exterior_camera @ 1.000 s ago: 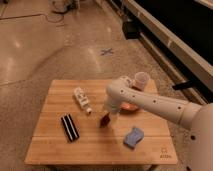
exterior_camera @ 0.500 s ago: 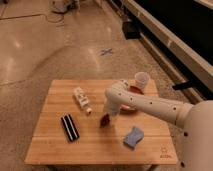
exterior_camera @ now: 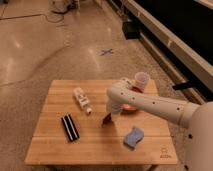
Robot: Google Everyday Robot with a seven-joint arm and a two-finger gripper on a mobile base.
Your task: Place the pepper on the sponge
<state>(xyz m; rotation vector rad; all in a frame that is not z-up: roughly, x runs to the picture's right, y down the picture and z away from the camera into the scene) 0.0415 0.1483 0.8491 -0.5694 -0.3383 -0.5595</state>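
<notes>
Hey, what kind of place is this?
Probably a robot lab or workshop: polished concrete floor with a taped cross, wooden test table, gripper over its middle by the pepper.

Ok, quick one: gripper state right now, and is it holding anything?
Gripper: jaws shut on the pepper, over the middle of the table, left of the sponge.

My pincer [exterior_camera: 108, 118] hangs over the middle of the tabletop [exterior_camera: 100, 150]; bare wood lies between it and the sponge [exterior_camera: 133, 136]. 1 bowl [exterior_camera: 129, 108] crowds behind my arm [exterior_camera: 150, 102]; bottle [exterior_camera: 82, 100] and black block [exterior_camera: 70, 127] stand apart, opposite side.
</notes>
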